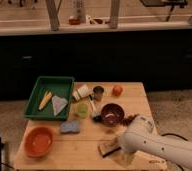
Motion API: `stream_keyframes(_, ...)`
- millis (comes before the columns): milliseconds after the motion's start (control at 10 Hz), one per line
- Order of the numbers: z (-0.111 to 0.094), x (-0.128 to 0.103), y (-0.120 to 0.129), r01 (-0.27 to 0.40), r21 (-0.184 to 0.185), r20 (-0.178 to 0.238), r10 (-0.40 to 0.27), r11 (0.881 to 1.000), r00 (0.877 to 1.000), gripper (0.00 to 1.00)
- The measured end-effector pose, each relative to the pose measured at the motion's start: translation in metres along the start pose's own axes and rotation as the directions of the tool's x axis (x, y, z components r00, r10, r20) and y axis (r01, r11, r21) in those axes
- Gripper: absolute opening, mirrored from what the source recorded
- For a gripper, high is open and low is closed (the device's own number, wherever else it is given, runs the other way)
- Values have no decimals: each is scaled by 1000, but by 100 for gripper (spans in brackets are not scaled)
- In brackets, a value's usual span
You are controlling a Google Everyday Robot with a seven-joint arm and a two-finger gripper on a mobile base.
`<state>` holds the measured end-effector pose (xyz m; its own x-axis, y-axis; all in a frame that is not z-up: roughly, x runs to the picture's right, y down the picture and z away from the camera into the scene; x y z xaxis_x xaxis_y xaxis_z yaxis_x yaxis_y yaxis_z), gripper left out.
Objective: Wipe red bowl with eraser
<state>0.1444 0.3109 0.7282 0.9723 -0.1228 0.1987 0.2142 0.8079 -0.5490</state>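
The red bowl (pixel 39 141), wide, shallow and orange-red, sits at the front left corner of the wooden table (pixel 139 102). The eraser (pixel 108 148), a small block with a tan top and a dark underside, lies near the table's front edge, right of centre. My white arm (pixel 144 142) reaches in from the right. My gripper (pixel 121 151) is low over the table at the eraser's right end, mostly hidden under the arm. The bowl is well to the left of the gripper.
A green tray (pixel 64 82) holding a yellow piece and a grey wedge stands at the back left. A blue-grey sponge (pixel 70 127), green cup (pixel 82 109), dark maroon bowl (pixel 112 113), metal can (pixel 98 92), white bottle (pixel 80 92) and orange (pixel 117 90) fill the middle.
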Motion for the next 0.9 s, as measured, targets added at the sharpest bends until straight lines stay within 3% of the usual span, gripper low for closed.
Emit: stream_keyframes(900,11,-26,-12,103,-26,22,-103,994,994,80)
